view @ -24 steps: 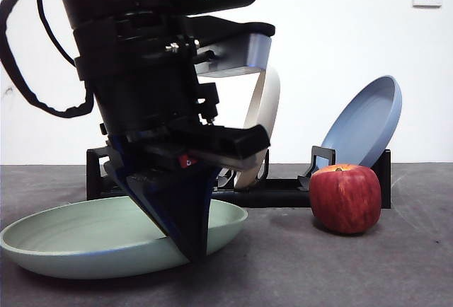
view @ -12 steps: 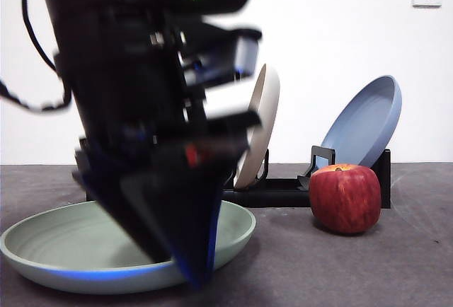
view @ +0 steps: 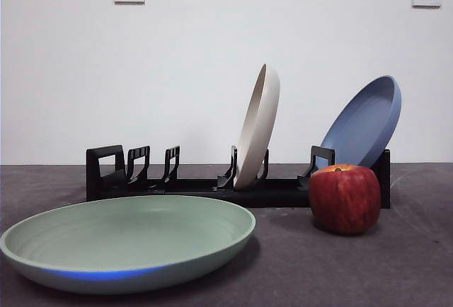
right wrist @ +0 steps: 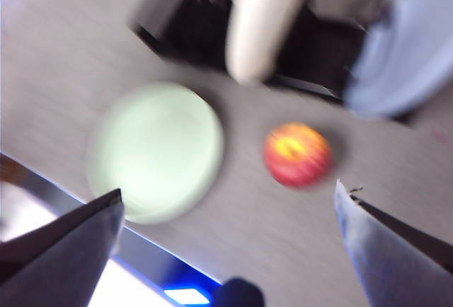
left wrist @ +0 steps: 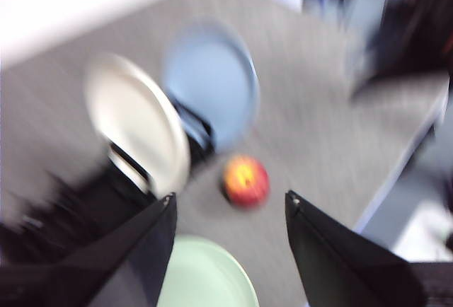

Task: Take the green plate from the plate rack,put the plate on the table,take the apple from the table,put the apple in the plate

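— Two steps looked done to me: the green plate (view: 127, 240) lay flat on the table (view: 396, 271), out of the plate rack (view: 212, 183), and nothing held it.

— And the apple?

— I saw the apple (view: 345, 198) sitting on the table just in front of the rack's end, below the blue plate (view: 364, 123), apart from the green plate and off to one side of it. The cream plate (view: 258, 126) stood upright in the rack between them.

— Which arm would you have sent?

— From up high, both wrist pictures were blurred. The right gripper (right wrist: 226, 250) had its jaws spread wide and empty, and in its view the apple (right wrist: 298, 153) lay ahead, between the jaws' lines and nearer one jaw. The left gripper (left wrist: 230, 250) was also parted and empty, with the apple (left wrist: 245, 180) ahead. I judged the right one nearer; the apple is squat and round, so no long axis mattered.
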`<state>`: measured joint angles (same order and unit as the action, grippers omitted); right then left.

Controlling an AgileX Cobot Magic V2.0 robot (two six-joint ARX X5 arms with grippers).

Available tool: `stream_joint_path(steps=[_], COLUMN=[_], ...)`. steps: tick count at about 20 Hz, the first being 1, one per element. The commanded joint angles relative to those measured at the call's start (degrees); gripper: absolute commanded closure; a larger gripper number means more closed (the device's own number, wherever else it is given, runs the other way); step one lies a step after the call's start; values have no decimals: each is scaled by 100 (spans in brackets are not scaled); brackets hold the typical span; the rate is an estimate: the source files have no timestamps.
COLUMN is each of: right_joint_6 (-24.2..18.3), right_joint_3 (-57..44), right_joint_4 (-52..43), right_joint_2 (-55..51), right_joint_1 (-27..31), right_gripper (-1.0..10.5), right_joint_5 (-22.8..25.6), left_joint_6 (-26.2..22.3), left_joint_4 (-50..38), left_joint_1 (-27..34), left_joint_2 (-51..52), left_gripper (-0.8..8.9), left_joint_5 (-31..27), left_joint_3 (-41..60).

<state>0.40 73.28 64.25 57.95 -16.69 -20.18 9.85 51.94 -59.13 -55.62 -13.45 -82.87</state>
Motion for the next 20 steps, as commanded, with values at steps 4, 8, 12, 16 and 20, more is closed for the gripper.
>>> stream_joint_path(steps=[4, 8, 12, 16, 20], right_joint_6=[-9, 109, 162, 216, 195], right_joint_3=[-63, -354, -837, -1126, -1213], right_joint_4=[-96, -490, -1228, -1845, -2179], right_joint_2=[680, 1191, 1644, 2074, 2529], right_joint_1=[-968, -1357, -1552, -1565, -1565], right_gripper=[446, 446, 446, 446, 445], right_joint_5=[894, 1344, 1620, 1873, 2070], left_joint_6=[-131, -20, 90, 133, 151], left_joint_4=[844, 1204, 1493, 1687, 1834], left_joint_1=[7, 7, 7, 7, 7], left_joint_2=[717, 1095, 1327, 1370, 1366], left_gripper=[554, 554, 554, 554, 554], left_joint_5=[-544, -767, -951, -1012, -1235], left_joint_3=[-815, -868, -868, -868, -868])
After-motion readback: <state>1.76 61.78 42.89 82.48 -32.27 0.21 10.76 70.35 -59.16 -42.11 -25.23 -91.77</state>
